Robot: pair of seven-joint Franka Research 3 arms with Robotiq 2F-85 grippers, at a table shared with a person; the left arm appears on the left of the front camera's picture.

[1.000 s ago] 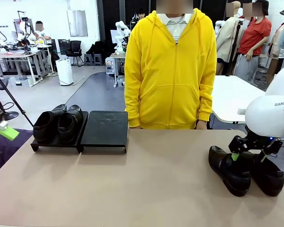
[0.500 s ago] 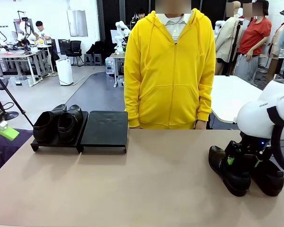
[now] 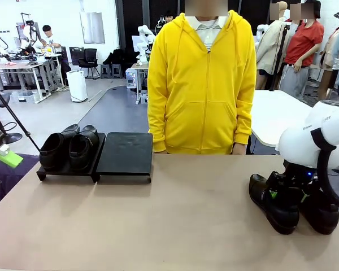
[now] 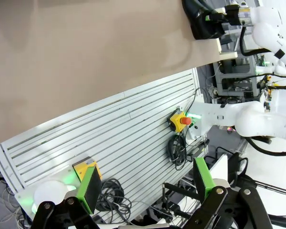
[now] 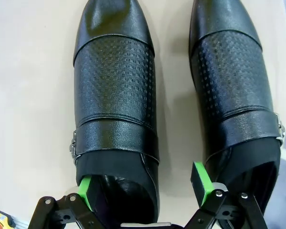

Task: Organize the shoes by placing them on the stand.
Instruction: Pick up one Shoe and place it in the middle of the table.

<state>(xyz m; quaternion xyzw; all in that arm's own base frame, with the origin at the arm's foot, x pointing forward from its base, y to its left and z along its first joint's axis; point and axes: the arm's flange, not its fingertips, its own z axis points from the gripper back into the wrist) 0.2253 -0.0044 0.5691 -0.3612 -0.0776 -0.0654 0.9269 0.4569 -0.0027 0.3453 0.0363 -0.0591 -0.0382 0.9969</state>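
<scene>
My right claw [image 5: 143,183] is hanging released, jaws wide, over the heel end of one shoe [image 5: 115,90]. One pad is sitting at the edge of its collar and the other is standing in the gap beside the second shoe [image 5: 233,86]. Both are lying side by side near the right edge of the desk [image 3: 175,220], toes away from my side. The other two shoes [image 3: 70,148] are resting on the left panel of the stand [image 3: 124,152], near the far left corner. Its right panel is bare. My left claw [image 4: 147,183] is also released, hanging off the desk over a slatted metal surface.

I am judging the shoe as fairly light, with a stiff sole and heel. The upper is glossy leather, so it is probably slippery and can dent under pressure. I am thinking the best hold is the firm heel wall, or across the narrow part behind the strap, away from the small metal buckle [image 5: 72,145].

I am finding no brand on the shoes. The lettering on my white arm is too small to read.
</scene>
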